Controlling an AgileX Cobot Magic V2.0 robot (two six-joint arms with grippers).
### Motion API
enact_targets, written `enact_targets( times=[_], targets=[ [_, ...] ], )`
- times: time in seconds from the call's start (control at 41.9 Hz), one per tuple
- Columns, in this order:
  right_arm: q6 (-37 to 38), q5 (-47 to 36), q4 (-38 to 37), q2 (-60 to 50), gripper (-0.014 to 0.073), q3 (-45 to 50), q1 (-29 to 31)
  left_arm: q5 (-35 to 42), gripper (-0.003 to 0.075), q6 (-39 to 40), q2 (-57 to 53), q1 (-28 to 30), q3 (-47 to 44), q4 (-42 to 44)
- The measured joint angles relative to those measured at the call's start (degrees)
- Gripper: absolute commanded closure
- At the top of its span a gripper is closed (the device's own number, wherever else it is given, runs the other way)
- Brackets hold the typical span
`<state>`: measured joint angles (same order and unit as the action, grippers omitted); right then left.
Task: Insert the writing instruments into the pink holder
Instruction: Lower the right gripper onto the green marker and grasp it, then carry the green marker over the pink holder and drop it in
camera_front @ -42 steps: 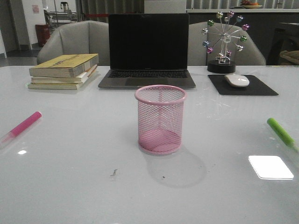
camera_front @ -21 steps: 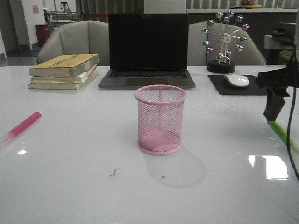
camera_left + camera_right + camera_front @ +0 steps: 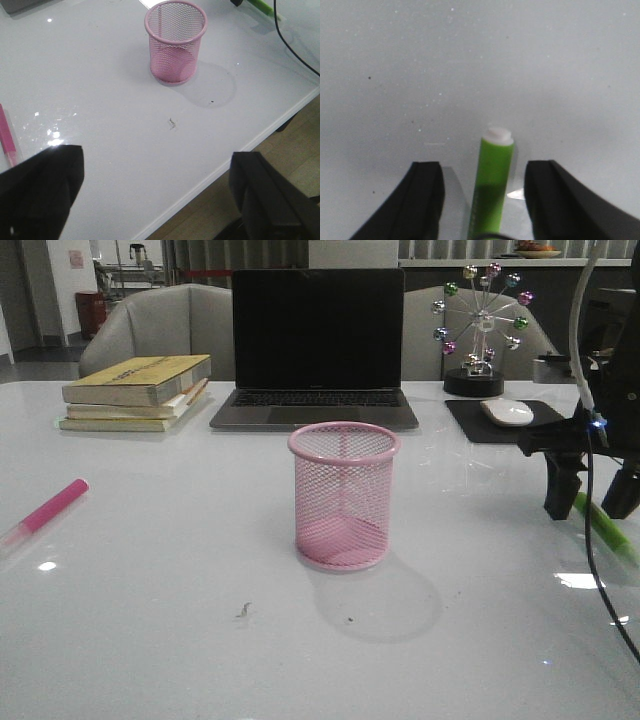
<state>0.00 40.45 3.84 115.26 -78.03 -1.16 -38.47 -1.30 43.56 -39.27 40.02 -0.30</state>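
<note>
Both right gripper (image 3: pixel 481 200) jaws straddle green marker (image 3: pixel 492 185), untouched.

Green marker (image 3: pixel 605 527) runs out of frame at the front view's right edge, its upper end between the right pincer's jaws. Pink marker (image 3: pixel 6 137) is cropped in the left wrist view.

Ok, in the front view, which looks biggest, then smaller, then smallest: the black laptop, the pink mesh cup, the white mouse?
1. Black open laptop, clearly the largest.
2. Pink wire-mesh cylindrical cup.
3. White computer mouse, the smallest.
The cup stands nearer the camera than the other two, so it looks bigger than it would beside them.
</note>
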Motion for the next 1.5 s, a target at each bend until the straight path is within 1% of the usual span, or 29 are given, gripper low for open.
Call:
enact_targets(
  times=[0.143,0.263,0.43,0.525,0.597,0.693,0.812,0.908,1.027,1.242,1.266,1.338,1.433,1.505],
  targets=[
    [0.0,0.9,-0.5,0.8,0.0415,-1.4,0.0,0.0,0.0087,0.0,0.0,0.0,0.0,0.0],
    [0.0,1.7,-0.5,0.8,0.0489,-1.8,0.0,0.0,0.0087,0.0,0.0,0.0,0.0,0.0],
    [-1.3,2.5,-0.1,-0.7,0.0505,-1.6,-0.5,0.0,0.0087,0.0,0.0,0.0,0.0,0.0],
    [-3.3,-0.5,1.7,-5.8,0.0505,0.8,-1.8,0.0,0.0087,0.0,0.0,0.0,0.0,0.0],
    [-4.5,-6.1,4.0,-11.7,0.0505,4.1,-3.7,0.0,0.0087,0.0,0.0,0.0,0.0,0.0],
    [-5.0,-16.6,6.3,-20.3,0.0505,9.7,-7.5,0.0,0.0087,0.0,0.0,0.0,0.0,0.0],
    [-5.3,-33.1,7.4,-30.4,0.0505,18.0,-14.0,0.0,0.0087,0.0,0.0,0.0,0.0,0.0],
    [-5.4,-44.6,7.5,-34.8,0.0505,23.2,-19.1,0.0,0.0087,0.0,0.0,0.0,0.0,0.0],
    [-5.5,-55.4,7.7,-35.6,0.0505,27.4,-25.0,0.0,0.0087,0.0,0.0,0.0,0.0,0.0],
    [-5.5,-65.4,8.0,-29.7,0.0505,28.8,-32.3,0.0,0.0087,0.0,0.0,0.0,0.0,0.0],
    [-5.5,-70.2,8.0,-21.8,0.0489,28.8,-34.2,0.0,0.0087,0.0,0.0,0.0,0.0,0.0],
    [-5.5,-70.6,8.2,-19.0,0.0432,28.8,-34.3,0.0,0.0087,0.0,0.0,0.0,0.0,0.0],
    [-5.5,-70.6,8.4,-16.7,0.0293,28.8,-34.3,0.0,0.0087,0.0,0.0,0.0,0.0,0.0],
    [-5.5,-70.6,8.5,-16.1,0.0215,28.8,-34.3,0.0,0.0087,0.0,0.0,0.0,0.0,0.0]
  ],
)
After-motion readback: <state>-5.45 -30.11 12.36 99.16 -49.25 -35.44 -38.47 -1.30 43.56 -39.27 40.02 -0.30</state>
